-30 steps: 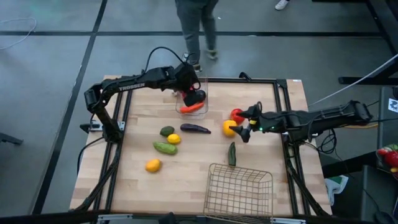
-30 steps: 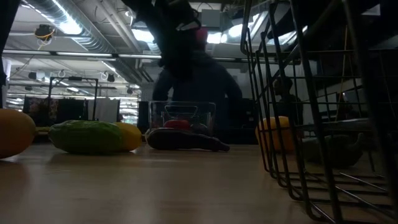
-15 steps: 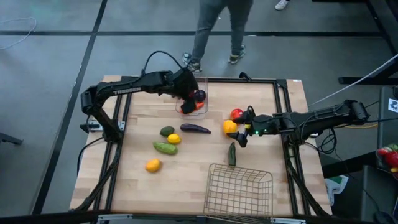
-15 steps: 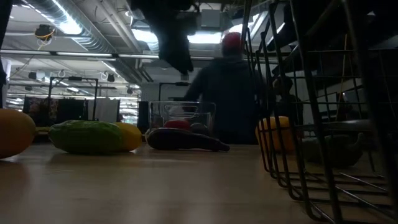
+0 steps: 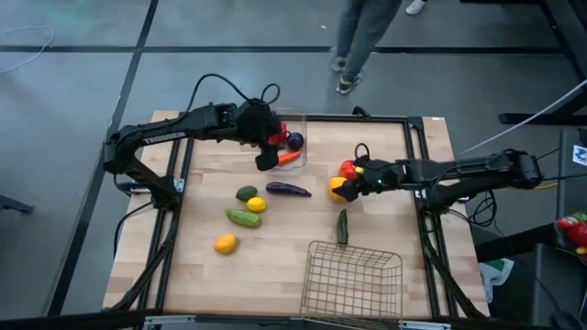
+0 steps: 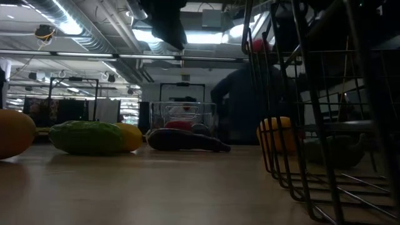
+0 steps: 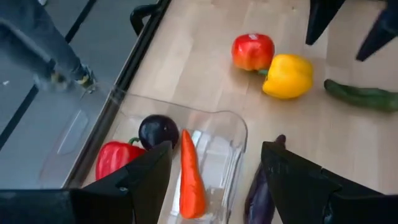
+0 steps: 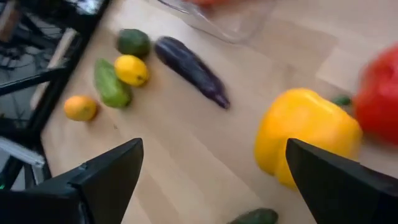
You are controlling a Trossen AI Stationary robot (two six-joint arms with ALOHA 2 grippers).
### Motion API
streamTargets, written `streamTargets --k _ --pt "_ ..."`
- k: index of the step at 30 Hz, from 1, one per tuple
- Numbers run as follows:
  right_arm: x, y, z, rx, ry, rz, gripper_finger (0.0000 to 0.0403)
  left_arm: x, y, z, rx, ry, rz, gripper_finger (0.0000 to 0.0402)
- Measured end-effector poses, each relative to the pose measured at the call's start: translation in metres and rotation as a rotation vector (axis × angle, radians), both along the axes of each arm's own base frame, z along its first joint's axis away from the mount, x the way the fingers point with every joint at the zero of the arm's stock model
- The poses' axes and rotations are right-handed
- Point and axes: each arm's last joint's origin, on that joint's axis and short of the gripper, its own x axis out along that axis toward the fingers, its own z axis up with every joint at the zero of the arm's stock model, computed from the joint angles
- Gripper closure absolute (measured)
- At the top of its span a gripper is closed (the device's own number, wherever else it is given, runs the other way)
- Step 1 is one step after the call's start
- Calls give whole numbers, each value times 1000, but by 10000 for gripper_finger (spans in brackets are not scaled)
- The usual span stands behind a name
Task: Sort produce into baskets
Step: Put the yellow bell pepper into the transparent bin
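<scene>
Yellow pepper just beyond spread right gripper fingers.

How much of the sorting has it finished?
Three pieces lie in the clear plastic bin: orange carrot, red pepper, dark purple ball. The open right gripper nears the yellow pepper. The wire-mesh basket holds nothing; eight pieces remain.
</scene>
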Motion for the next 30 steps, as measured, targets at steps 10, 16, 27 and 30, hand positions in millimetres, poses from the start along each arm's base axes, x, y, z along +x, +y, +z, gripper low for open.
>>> streamTargets --k 10,16,27,30 --pt "-7 -17 -6 175 69 -116 10 -6 -4 -3 -14 73 -14 157" --pt "-11 -15 -10 292 130 -125 10 -7 -4 -4 -5 89 -31 157" --pt "-10 -17 24 274 169 -196 10 -7 -4 -4 15 98 -55 157" --pt "-8 -19 32 208 232 -228 10 -7 -4 -4 18 99 -59 157"
